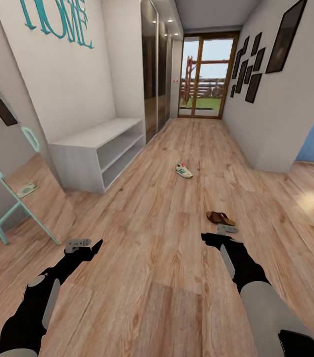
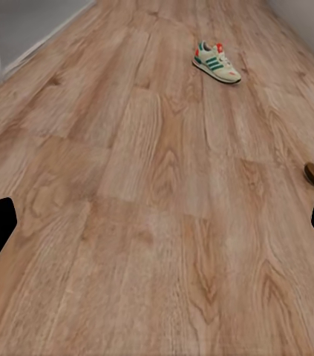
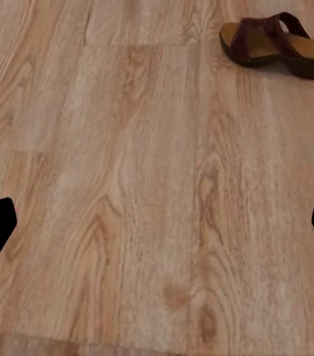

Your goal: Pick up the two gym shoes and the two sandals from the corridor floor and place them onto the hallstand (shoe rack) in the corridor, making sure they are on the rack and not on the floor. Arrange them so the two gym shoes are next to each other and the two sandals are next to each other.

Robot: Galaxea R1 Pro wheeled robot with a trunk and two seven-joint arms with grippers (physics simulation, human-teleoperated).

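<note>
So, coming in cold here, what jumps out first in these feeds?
A lone gym shoe lies mid-corridor on the wood floor, and a brown sandal lies nearer, just ahead of the right gripper. A low white two-shelf bench stands along the left wall under teal lettering.

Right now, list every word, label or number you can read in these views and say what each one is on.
"HOME": large teal letters on the white wall, tops cut off by the head view's edge.
gym shoe: any mark on it is too small to read.
sandal: no lettering visible.
framed pictures: dark, nothing legible.
</note>
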